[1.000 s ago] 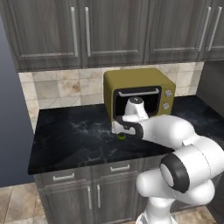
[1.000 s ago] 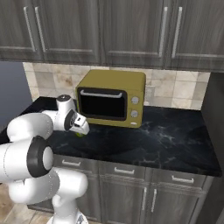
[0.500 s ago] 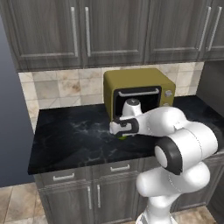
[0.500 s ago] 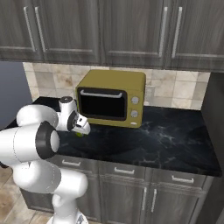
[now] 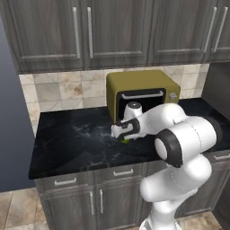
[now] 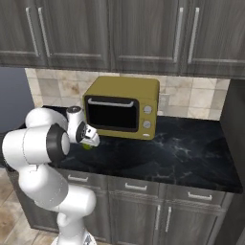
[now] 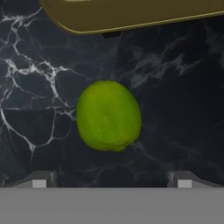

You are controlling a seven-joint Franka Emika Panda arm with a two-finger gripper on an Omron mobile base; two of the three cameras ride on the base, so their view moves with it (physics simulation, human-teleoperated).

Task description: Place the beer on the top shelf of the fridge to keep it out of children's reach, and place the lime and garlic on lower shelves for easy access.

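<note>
**kitchenbot_fan:** So the arm has stayed low over the counter (image 5: 72, 139) since the shot a second back — just the elbow has shifted and now bulks up the front of both base views. The gripper (image 7: 111, 180) hangs right above the lime (image 7: 108, 115), jaws spread wide with nothing between them. From the hand camera the lime lies on the black marble, centred between the two fingertips (image 7: 39, 179), just in front of the yellow microwave (image 5: 141, 92).

**sim_lurker:** Did the lime move at all?

**kitchenbot_fan:** Nope — same spot on the counter in front of the microwave door, peeking out as a green sliver under the hand in the left base view. The base hasn't driven either; cabinets and backsplash line up the same. Only the arm changed pose.

**sim_lurker:** So it's lined up for a grab?

**kitchenbot_fan:** Looks that way to me. I'd guess the lime is the item being worked on, and nothing's been carried to the fridge (image 5: 13, 112) yet.
</note>
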